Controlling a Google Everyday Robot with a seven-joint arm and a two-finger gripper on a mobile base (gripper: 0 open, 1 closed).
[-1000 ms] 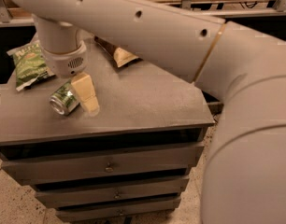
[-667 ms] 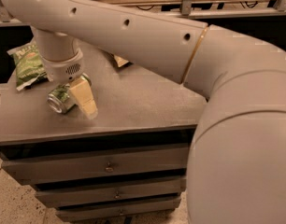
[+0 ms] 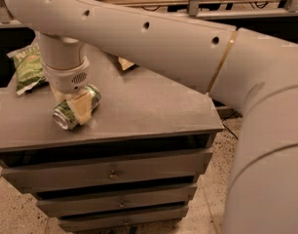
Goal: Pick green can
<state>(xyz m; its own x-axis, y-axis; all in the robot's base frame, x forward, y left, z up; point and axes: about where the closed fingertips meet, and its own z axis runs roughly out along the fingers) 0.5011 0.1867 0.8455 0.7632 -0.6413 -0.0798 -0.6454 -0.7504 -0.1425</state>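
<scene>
My gripper (image 3: pixel 71 105) sits down over the green can (image 3: pixel 65 117) — lying sideways near the worktop's (image 3: pixel 154 106) front-left corner; whether the jaws are clenched, I cannot tell.

The gripper (image 3: pixel 73 106), down over the green can (image 3: pixel 65 118) on the drawer cabinet (image 3: pixel 154 106), covers the can's middle; only its ends show. Behind the can, the arm (image 3: pixel 163 38) hides one edge of the green chip bag (image 3: pixel 28 69) and most of a yellowish packet (image 3: pixel 124 63), too little to identify.
</scene>
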